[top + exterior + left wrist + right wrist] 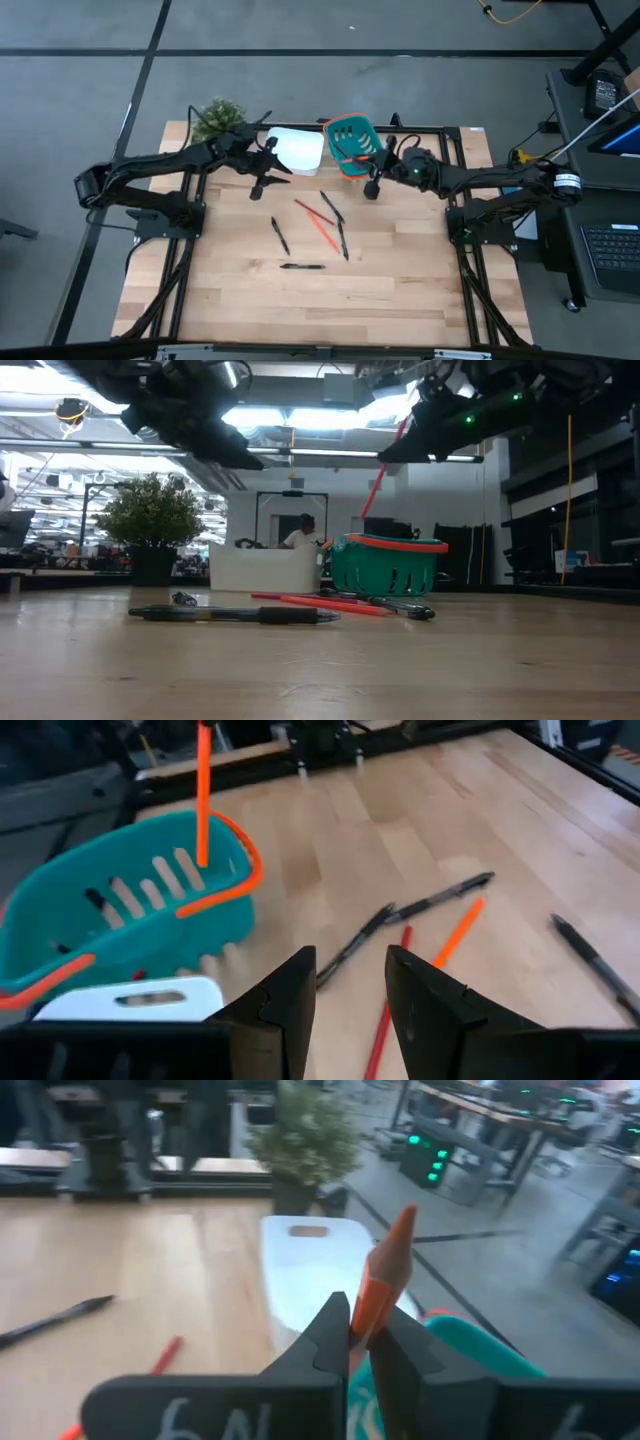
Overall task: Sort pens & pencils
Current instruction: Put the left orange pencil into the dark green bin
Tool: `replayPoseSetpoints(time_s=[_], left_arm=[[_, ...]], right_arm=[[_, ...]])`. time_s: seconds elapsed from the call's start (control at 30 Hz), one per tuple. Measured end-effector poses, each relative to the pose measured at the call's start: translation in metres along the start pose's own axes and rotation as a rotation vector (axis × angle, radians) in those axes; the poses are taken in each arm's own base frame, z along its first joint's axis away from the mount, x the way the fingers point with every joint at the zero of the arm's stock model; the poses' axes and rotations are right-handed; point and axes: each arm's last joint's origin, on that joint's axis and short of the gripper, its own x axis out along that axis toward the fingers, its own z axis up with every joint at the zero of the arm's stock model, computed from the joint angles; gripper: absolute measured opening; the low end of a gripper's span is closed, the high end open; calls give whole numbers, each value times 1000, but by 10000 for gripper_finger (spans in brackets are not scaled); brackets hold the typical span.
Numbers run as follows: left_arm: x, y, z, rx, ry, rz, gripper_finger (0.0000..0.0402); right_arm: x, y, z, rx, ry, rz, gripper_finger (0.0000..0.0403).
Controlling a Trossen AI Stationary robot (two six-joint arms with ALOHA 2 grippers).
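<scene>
Several black pens (302, 266) and two orange-red pencils (320, 225) lie flat on the wooden table; the left wrist view shows pens (440, 898) and pencils (455, 935) beyond my fingers. A teal basket (352, 143) with an orange rim stands at the far side, next to a white container (295, 150). My right gripper (373, 186) is raised beside the basket, shut on an orange pencil (385, 460). My left gripper (350, 990) hangs open in the air near the white container, touching nothing. My right gripper pinches an orange pencil between its two fingers, which lie across the shaft (372, 1305). One end (403, 1220) sticks out past the fingers. The pencil hangs slanted below the gripper, its lower end (203, 855) in the air above the teal basket.
A potted plant (218, 118) stands at the far left corner. Black frame rails (190, 250) run along the table's sides. Bare wood lies toward the near edge (320, 310). A person (302, 532) shows in the room behind the table.
</scene>
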Motion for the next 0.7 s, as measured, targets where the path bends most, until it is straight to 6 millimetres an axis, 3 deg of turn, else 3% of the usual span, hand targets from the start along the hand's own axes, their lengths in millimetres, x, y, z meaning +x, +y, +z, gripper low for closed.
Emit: replayPoseSetpoints(time_s=[0.33,0.7], left_arm=[[-6,1,-21,-24,-15,59,117],[-8,3,-23,-35,-11,73,117]], right_arm=[[1,-18,-2,59,27,-257,26],[3,-35,-12,125,93,-245,26]])
